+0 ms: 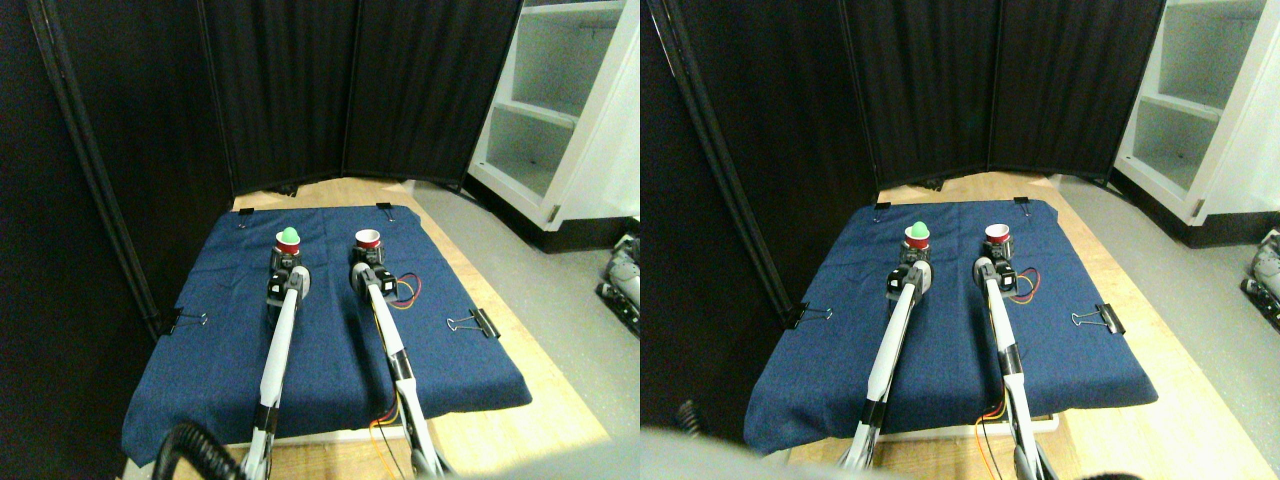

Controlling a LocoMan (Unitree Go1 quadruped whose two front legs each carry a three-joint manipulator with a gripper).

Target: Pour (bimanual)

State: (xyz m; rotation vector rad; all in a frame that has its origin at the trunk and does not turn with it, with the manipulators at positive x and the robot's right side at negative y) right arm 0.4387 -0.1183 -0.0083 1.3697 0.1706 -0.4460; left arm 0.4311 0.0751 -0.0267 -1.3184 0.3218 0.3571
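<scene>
Fingers too small to tell; left gripper [285, 262] is at the ball cup [288, 243], right gripper [364, 265] at the empty cup [369, 240].

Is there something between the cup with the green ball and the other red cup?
Nothing visible: only bare blue cloth lies between the cup with the green ball and the other red cup.

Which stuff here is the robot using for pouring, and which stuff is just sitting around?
For the pouring:
- red cup with the green ball
- red cup with nothing showing in it
- left gripper
- right gripper

Just sitting around:
- blue cloth
- binder clip
- white shelves
- black screen
</scene>
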